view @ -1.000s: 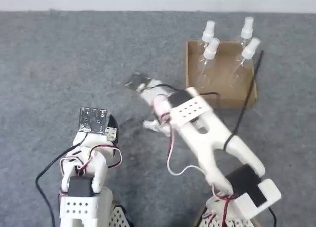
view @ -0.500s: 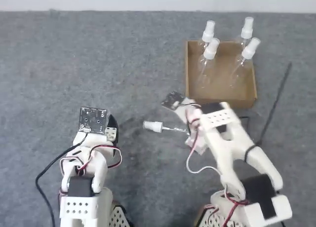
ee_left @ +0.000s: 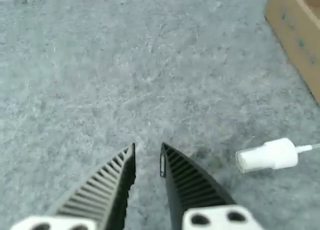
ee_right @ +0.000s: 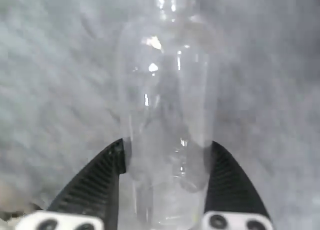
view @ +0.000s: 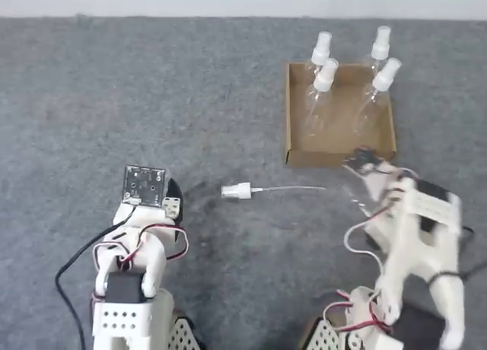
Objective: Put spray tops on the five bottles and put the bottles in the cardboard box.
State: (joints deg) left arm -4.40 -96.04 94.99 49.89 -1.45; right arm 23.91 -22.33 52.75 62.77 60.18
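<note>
The spray top (view: 237, 190) lies flat on the table (view: 114, 99) just before the cardboard box's (view: 335, 158) near wall. Its long axis runs along that wall, head toward your left hand (ee_left: 147, 150), tube toward the right. The left hand, empty and barely parted, is nearer the head; your right hand (ee_right: 166, 147), by the same wall, clamps the capless bottle (ee_right: 167, 100), neck pointing away from the wrist.

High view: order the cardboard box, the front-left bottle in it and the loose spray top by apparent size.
1. Cardboard box.
2. Front-left bottle, standing up toward the camera, so nearness helps it.
3. Loose spray top: its thin tube runs long, yet it covers least.
</note>
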